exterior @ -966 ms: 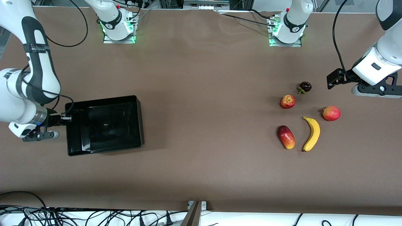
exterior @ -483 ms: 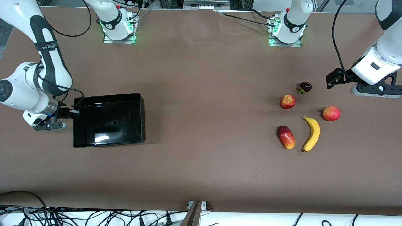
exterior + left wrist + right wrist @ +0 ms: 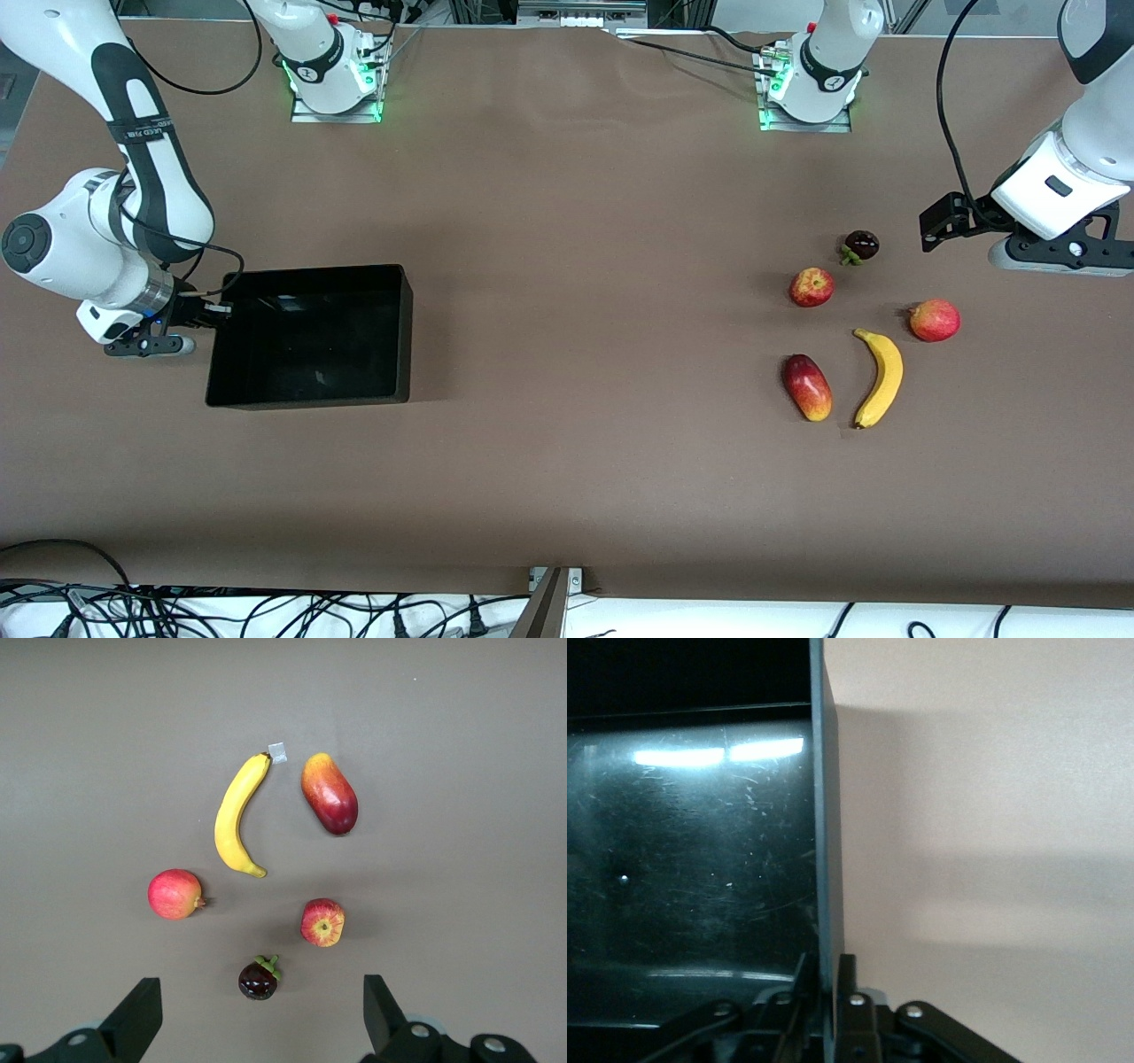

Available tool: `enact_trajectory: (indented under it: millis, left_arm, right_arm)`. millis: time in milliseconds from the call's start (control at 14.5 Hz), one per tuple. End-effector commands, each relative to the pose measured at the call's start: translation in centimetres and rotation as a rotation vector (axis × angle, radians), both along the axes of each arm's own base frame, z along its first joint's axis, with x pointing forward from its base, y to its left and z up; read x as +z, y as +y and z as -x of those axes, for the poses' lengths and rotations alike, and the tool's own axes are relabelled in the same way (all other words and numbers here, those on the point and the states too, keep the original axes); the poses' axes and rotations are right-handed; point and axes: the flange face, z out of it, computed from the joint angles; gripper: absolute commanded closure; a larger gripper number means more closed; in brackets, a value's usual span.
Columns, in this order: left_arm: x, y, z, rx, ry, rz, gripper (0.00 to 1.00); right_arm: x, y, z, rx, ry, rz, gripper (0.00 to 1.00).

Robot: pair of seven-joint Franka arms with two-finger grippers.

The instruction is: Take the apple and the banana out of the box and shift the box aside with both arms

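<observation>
- The right gripper (image 3: 215, 310) pinched the wall of one black box (image 3: 390, 332) at the right arm's end.
- The left gripper (image 3: 257, 1028), jaws spread, hovered over five fruits: one banana (image 3: 881, 377), one apple (image 3: 811, 287), a mango (image 3: 807, 387), a pink-red fruit (image 3: 935, 320) and, seemingly, a mangosteen (image 3: 861, 245).

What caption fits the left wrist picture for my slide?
Open left gripper hovering over five fruits on the brown table: banana, apple, mango, pink-red fruit, dark fruit.
</observation>
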Motion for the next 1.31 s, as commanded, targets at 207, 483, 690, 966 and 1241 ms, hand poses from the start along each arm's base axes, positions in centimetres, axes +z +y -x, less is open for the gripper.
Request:
enact_trajectory:
  millis: [207, 483, 690, 966, 1241]
  left_arm:
    - [0.8, -0.4, 0.0, 0.009, 0.000, 0.025, 0.00]
    - [0.8, -0.7, 0.0, 0.029, 0.004, 0.084, 0.00]
    - [0.8, -1.0, 0.0, 0.049, 0.005, 0.099, 0.00]
    - [0.9, -1.8, 0.1, 0.065, 0.003, 0.090, 0.00]
    - [0.8, -1.7, 0.2, 0.062, 0.008, 0.088, 0.00]
  right_arm:
    - [6.7, 1.0, -3.2, 0.041, -0.084, -0.004, 0.00]
    - [15.9, 2.2, -6.3, 0.115, -0.026, 0.009, 0.00]
    - [23.5, 5.9, -6.3, 0.123, 0.037, 0.044, 0.00]
    - [32.1, 9.0, -2.8, 0.115, 0.042, 0.052, 0.00]
    - [36.1, 9.6, 0.5, 0.120, 0.060, 0.039, 0.00]
